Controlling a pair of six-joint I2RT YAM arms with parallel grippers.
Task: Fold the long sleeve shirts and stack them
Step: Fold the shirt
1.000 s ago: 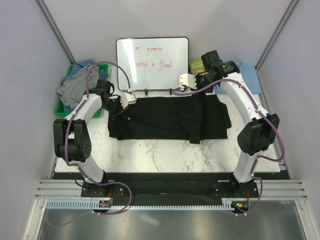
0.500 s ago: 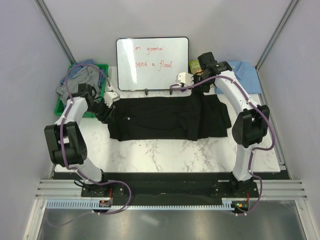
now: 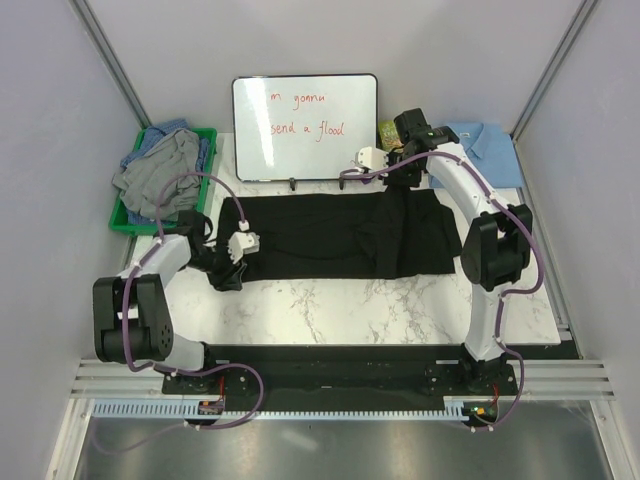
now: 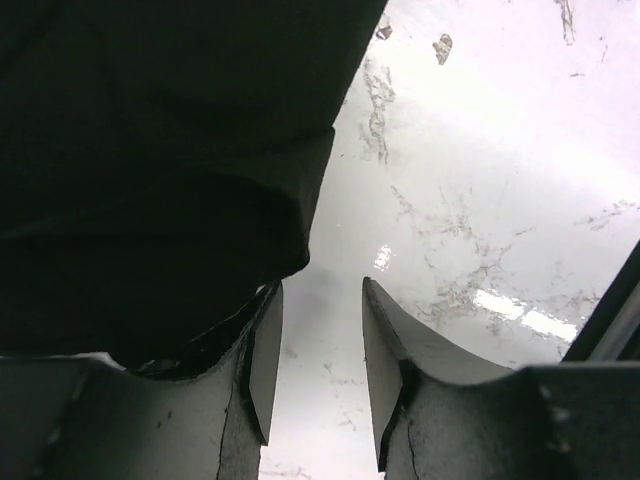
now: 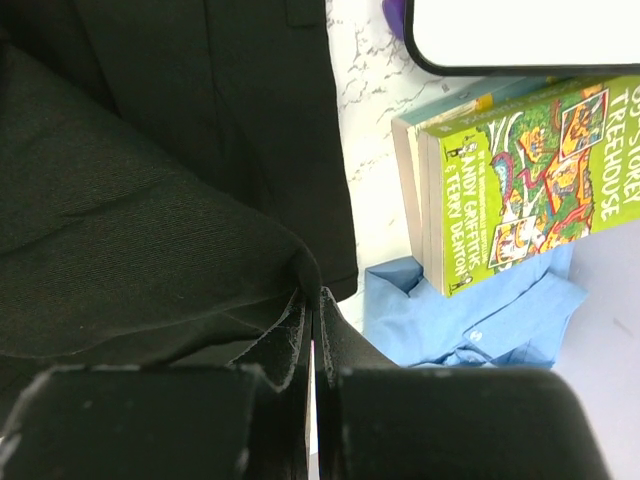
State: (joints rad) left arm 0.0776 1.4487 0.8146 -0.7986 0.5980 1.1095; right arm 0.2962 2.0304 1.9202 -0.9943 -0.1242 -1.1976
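A black long sleeve shirt (image 3: pixel 330 235) lies spread across the middle of the marble table. My left gripper (image 3: pixel 243 245) is low at its near left corner. In the left wrist view that gripper (image 4: pixel 320 285) is open, with bare marble between the fingers and the black shirt's edge (image 4: pixel 150 150) just to the left. My right gripper (image 3: pixel 368 162) is at the shirt's far edge, by the whiteboard. It (image 5: pixel 315 295) is shut on a raised fold of the black shirt (image 5: pixel 150 200). A light blue collared shirt (image 3: pixel 487 148) lies folded at the far right.
A green bin (image 3: pixel 205 135) at the far left holds crumpled grey and blue shirts (image 3: pixel 160 170). A whiteboard (image 3: pixel 305 125) stands at the back. A green-covered book (image 5: pixel 520 170) leans beside it, partly over the light blue shirt (image 5: pixel 470 320).
My left gripper opened, let go of the shirt's far left part, and swung back toward the near left corner. The right arm kept its pinch and moved lower.
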